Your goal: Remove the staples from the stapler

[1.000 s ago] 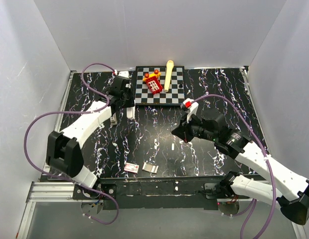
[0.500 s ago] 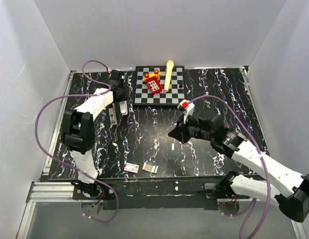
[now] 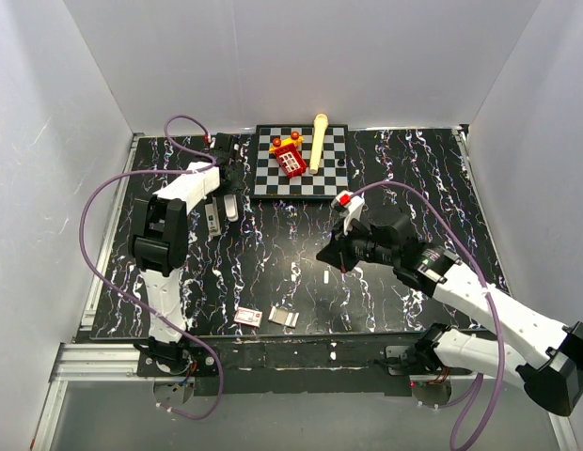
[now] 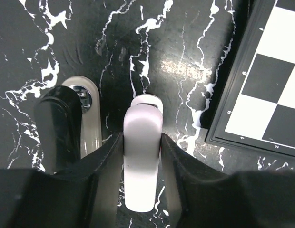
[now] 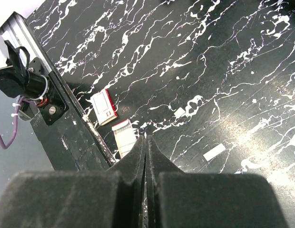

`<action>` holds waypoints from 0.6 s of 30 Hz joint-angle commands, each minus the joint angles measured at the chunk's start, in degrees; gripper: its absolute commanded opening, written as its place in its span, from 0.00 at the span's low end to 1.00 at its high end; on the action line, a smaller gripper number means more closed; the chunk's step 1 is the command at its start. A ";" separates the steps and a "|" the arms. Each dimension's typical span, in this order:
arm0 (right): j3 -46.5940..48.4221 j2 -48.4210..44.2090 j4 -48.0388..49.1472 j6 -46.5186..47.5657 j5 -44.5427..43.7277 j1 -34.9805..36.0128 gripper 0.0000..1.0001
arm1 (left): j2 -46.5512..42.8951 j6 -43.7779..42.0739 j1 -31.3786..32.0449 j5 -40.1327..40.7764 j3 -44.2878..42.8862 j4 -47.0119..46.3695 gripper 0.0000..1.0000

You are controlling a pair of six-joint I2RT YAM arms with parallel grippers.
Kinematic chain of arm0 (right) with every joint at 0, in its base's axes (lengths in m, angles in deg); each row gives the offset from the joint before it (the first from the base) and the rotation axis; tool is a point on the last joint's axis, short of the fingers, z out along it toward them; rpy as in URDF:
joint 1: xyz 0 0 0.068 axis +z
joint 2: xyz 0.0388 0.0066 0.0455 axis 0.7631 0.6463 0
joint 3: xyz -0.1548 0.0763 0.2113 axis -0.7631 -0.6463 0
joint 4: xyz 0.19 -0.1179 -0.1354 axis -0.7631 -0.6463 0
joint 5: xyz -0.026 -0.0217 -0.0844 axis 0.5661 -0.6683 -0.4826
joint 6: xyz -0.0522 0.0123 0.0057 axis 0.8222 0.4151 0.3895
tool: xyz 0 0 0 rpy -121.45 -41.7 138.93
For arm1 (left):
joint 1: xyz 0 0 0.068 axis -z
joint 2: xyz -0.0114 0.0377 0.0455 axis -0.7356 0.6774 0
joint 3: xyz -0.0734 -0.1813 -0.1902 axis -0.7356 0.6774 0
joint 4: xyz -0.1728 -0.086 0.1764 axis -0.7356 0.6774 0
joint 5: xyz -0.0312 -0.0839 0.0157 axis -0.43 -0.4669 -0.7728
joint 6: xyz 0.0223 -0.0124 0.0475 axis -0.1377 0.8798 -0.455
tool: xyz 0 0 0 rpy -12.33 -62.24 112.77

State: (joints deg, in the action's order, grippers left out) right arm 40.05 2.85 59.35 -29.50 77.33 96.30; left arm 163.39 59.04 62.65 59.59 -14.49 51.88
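Far-left part of the worktop (image 3: 169, 282): the stapler (image 4: 142, 156) lies flat, close to the far edge. Left fingers (image 4: 105, 164) pinch its pale arm from both sides; its black-and-grey arm sits just left of them. Chessboard (image 3: 273, 184) just to the right, against the far edge. Mid-worktop, right of centre: right fingers (image 5: 134, 159) pressed together, holding nothing, above the surface.

Left arm doubled over, reaching far-left, its claw (image 4: 141, 142) clamped on the stapler (image 4: 143, 116). Right arm extended over mid-surface, claw (image 5: 145, 142) pressed closed, empty.
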 commanded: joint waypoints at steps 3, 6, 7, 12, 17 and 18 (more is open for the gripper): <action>1.71 1.03 0.54 -0.26 -0.46 0.02 0.12 | -0.84 -1.82 -0.70 1.77 -2.64 1.13 0.54; 3.02 2.00 -1.48 -0.53 -1.52 0.02 0.19 | -2.77 -2.88 -0.70 -2.35 -2.12 0.17 0.68; 3.64 2.26 -2.36 -0.88 -2.22 0.10 0.20 | -3.56 -2.88 -0.79 -3.24 -2.03 0.16 0.69; 6.01 4.46 -6.84 -2.19 -4.77 0.02 0.32 | -9.17 -1.13 -0.79 -9.47 -1.24 0.34 0.71; 5.93 7.88 -8.86 -6.14 -9.24 0.02 0.41 | -18.75 2.13 -0.70 -22.47 4.46 -2.55 0.72; 5.93 8.93 -9.48 -7.46 -10.12 0.02 0.44 | -20.68 2.22 -0.70 -24.06 5.61 -3.26 0.72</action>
State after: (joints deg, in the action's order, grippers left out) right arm 43.92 8.99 52.79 -32.66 71.95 96.30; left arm 154.10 59.13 61.99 46.56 -12.24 51.77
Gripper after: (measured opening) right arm 0.403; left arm 0.713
